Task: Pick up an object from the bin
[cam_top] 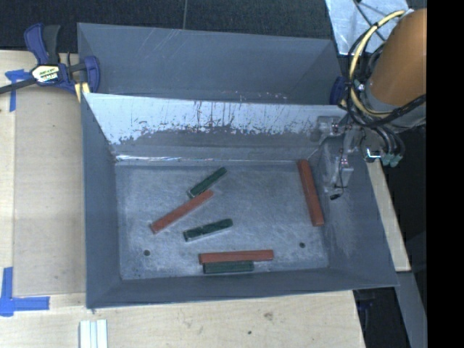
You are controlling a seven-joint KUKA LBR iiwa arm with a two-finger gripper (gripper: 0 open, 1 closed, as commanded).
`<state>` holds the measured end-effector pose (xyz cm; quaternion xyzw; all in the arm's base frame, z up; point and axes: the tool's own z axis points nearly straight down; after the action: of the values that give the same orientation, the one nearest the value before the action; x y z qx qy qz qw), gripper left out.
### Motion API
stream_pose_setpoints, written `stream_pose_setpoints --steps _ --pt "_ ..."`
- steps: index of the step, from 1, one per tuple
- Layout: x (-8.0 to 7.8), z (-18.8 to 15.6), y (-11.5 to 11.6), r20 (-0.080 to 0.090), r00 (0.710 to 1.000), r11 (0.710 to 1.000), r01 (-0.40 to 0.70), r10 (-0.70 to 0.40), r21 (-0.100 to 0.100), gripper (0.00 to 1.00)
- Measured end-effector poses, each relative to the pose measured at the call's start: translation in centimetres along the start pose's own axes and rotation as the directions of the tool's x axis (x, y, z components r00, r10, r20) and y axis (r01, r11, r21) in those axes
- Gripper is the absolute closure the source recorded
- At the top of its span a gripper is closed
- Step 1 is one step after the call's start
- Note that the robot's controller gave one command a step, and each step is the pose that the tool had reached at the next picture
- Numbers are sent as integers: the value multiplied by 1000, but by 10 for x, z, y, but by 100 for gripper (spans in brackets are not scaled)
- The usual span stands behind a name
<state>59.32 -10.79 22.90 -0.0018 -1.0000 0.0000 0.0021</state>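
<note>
Camera view.

1. Bin (217, 64): grey metal, sloped walls, flat speckled floor. Six loose sticks lie on the floor, none stacked.

2. Arm (402, 56): enters at the right edge, with a tan-orange cover and looped cables at the wrist.

3. Claw (338, 185): hangs low over the foot of the right wall, towards the back right corner. It cannot be told whether it is apart or together, and nothing is seen held in it.

4. Right red-brown stick (310, 193): nearest item to the claw. It lies flat along the foot of the right wall, running back to front with its front end leaning slightly right. It is just beside the claw, to its left in the view; contact cannot be judged.

5. Upper dark green stick (207, 182): left of centre, tilted, well apart from the claw.

6. Slanted red-brown stick (181, 212): its upper end meets the lower end of item 5.

7. Middle dark green stick (207, 229): lies alone, below item 6.

8. Front red-brown stick (236, 256): level, near the front wall.

9. Front dark green stick (228, 267): parallel to item 8 and touching its front edge.
</note>
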Motion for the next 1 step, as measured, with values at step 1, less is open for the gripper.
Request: stream_pose_setpoints --steps 1 --pt "-9 130 66 0 999 999 54 -54 -2 0"
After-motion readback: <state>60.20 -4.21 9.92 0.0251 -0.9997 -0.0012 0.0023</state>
